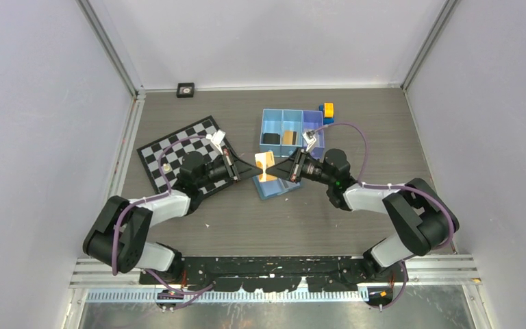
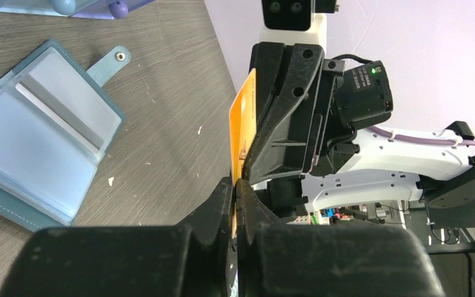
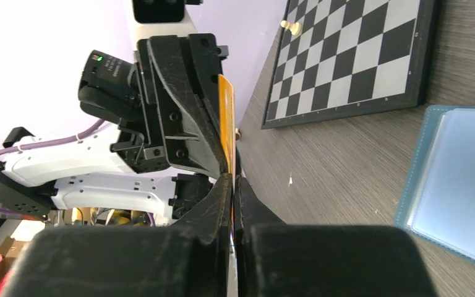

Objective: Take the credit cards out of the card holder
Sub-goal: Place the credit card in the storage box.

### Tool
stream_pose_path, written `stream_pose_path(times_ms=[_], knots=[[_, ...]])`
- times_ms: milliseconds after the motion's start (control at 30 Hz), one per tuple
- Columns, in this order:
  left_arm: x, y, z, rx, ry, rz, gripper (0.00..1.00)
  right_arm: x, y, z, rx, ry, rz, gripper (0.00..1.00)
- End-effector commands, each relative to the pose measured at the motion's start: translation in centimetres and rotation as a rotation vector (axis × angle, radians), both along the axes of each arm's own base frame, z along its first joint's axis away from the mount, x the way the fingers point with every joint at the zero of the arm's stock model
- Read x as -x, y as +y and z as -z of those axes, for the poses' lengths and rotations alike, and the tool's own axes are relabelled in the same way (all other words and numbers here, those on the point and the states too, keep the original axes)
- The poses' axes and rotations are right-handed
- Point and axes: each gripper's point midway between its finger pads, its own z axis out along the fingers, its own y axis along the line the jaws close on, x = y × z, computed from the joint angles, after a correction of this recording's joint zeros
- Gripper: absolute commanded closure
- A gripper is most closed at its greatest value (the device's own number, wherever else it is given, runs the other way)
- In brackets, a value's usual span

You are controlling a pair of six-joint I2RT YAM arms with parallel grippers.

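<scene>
While the card holder (image 1: 276,188) lies spread open on the table, pale inside up and snap tab turned out, both arms meet just above it with an orange-tan credit card (image 1: 266,164) held flat between them. The left gripper (image 2: 235,183) is pressed together on one edge of the card, and the right gripper (image 3: 232,179), facing it from the holder's other side, pinches the opposite edge. So the card is clear of its pocket and the step in hand looks like a handover. The next move probably calls for one claw to let go before either arm pulls away, or the card will bend. Whether another card sits in the holder's clear pockets cannot be told. The chessboard (image 1: 185,154) lies left of the holder, and the three-compartment tray (image 1: 269,116) lies just beyond it.
</scene>
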Motion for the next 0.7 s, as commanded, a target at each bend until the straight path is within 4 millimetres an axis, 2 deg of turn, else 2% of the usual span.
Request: stream_pose_path(times_ms=[0,133,300,333,367,433,467,533,667], knots=[[0.0,-0.5,-2.3,0.039,-0.091,0.027,0.91,0.1,0.4,-3.0,-0.065,-0.094,-0.017,0.98],[-0.2,0.0,-1.4,-0.019,-0.081,-0.003,0.68,-1.0,-1.0,-2.5,-0.014,-0.089,0.069,1.00],[-0.9,1.4,-0.1,-0.137,-0.066,-0.110,0.35,-3.4,-4.2,-0.7,0.123,-0.037,0.234,1.00],[-1.2,2.1,0.4,-0.175,-0.049,-0.161,0.19,-3.9,-5.0,-0.3,0.162,-0.024,0.272,1.00],[-1.5,2.9,1.2,-0.222,-0.007,-0.213,0.08,-4.6,-5.9,0.0,0.208,-0.019,0.318,1.00],[-2.1,4.4,1.8,-0.324,0.050,-0.299,0.05,-5.8,-8.1,1.0,0.323,0.011,0.435,0.99],[-2.2,5.0,1.7,-0.362,0.060,-0.328,0.04,-6.6,-9.2,0.9,0.362,0.009,0.507,0.99],[-2.7,6.4,1.1,-0.415,0.063,-0.399,0.04,-7.5,-10.6,0.1,0.403,0.006,0.589,1.00],[-3.5,9.1,1.5,-0.498,0.063,-0.542,0.03,-9.4,-12.4,-1.6,0.523,-0.016,0.676,1.00]])
